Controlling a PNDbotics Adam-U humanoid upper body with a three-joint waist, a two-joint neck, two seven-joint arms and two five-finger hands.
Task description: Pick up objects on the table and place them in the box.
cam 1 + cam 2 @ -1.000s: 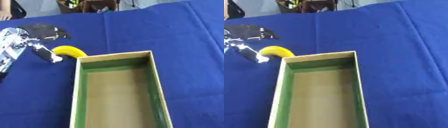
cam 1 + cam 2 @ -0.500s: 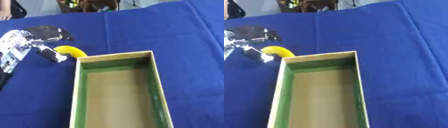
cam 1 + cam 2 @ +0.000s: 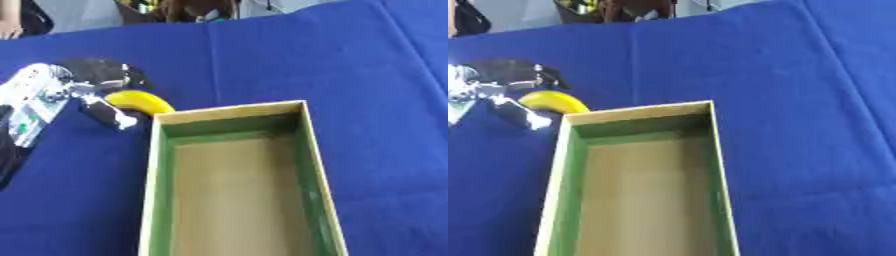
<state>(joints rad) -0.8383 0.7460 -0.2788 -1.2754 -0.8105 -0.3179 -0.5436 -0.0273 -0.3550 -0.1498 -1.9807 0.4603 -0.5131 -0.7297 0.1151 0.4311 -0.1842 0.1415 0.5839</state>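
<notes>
Dark fingers (image 3: 114, 75) and a silver-tipped thumb (image 3: 109, 115) of the left hand (image 3: 83, 92) are curling around a smooth, curved yellow object (image 3: 140, 101), pinching it from its far and near sides. The object is sitting just beyond the far left corner of the box (image 3: 156, 165), touching or nearly touching its rim. The box is a long rectangle with pale wooden edges, green inner walls and a flat tan floor. It is lying on a blue cloth-covered table (image 3: 376, 100), faintly creased.
</notes>
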